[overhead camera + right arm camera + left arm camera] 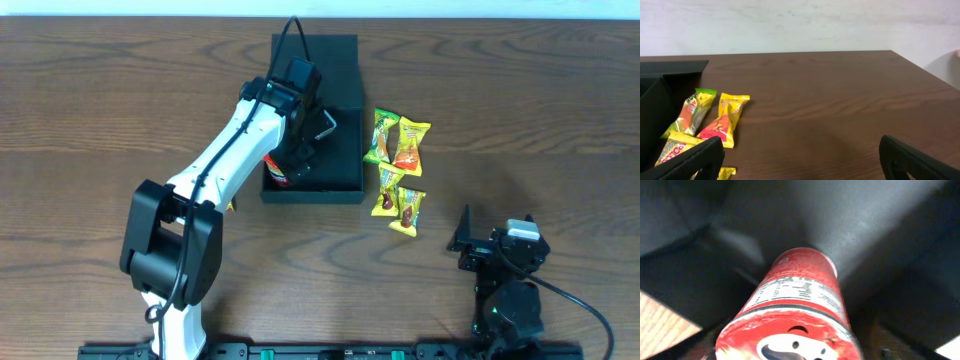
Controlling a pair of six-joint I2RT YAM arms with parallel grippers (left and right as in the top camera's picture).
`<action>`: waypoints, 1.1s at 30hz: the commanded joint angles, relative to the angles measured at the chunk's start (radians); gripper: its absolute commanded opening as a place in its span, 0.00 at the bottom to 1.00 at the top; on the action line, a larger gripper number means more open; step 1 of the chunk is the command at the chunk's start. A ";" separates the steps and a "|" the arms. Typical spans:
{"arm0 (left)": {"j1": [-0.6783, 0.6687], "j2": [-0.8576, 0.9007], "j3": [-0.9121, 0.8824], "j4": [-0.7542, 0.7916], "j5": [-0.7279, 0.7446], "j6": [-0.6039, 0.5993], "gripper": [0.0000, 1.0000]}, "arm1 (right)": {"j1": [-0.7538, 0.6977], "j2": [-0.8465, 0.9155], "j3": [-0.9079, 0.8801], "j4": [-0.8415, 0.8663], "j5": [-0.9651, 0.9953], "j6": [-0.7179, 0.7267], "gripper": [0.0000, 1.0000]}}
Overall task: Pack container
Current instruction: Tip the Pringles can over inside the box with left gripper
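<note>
- Jaws of the right gripper [800, 146] stand wide apart with nothing between them; its dark fingers [692, 161] frame bare wood in the right wrist view.
- Jaws of the left gripper [300, 160]: they stand mostly open, but I cannot tell whether they are moving.
- The container [335, 150] sits at the far middle of the table [100, 100]. Its lid flap [315, 55] is open and lies behind it, and the left arm [220, 160] reaches in from the near left.
- Overhead shows only a sliver of the red can, at the container's near-left corner beside the left gripper. The left wrist view shows its red body and a white panel of small print, with the dark inside of the box around it.
- The right wrist view shows the container only as a dark wall at its left edge.
- Counted: one container, one red can and five snack packets [400, 170] in yellow and green wrappers.
- Four packets lie in two pairs just right of the container, and one lies left of it. The right wrist view shows three of them and a corner of a fourth.
- The right gripper rests at the near right of the table, well apart from the packets.
</note>
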 commanded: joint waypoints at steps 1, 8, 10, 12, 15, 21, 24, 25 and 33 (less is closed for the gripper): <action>0.008 0.006 -0.022 -0.004 -0.012 0.014 0.76 | -0.003 -0.003 0.001 -0.008 0.013 0.003 0.99; 0.008 0.005 -0.022 0.011 -0.012 -0.007 0.74 | -0.003 -0.003 0.001 -0.008 0.013 0.003 0.99; 0.008 0.005 -0.021 0.027 -0.011 -0.029 0.76 | -0.003 -0.003 0.001 -0.008 0.013 0.003 0.99; 0.008 0.005 -0.014 0.041 -0.002 -0.053 0.75 | -0.003 -0.003 0.001 -0.008 0.013 0.003 0.99; 0.008 0.003 0.019 0.048 0.075 -0.072 0.76 | -0.003 -0.003 0.001 -0.008 0.013 0.003 0.99; 0.025 0.003 0.079 0.124 0.351 -0.222 0.73 | -0.003 -0.003 0.001 -0.008 0.013 0.003 0.99; 0.038 0.004 0.079 0.133 0.407 -0.249 0.73 | -0.003 -0.003 0.001 -0.008 0.013 0.003 0.99; 0.042 0.004 0.079 0.129 0.401 -0.249 0.76 | -0.003 -0.003 0.001 -0.008 0.013 0.003 0.99; 0.067 -0.006 0.079 0.048 0.236 -0.157 0.97 | -0.003 -0.003 0.001 -0.008 0.013 0.003 0.99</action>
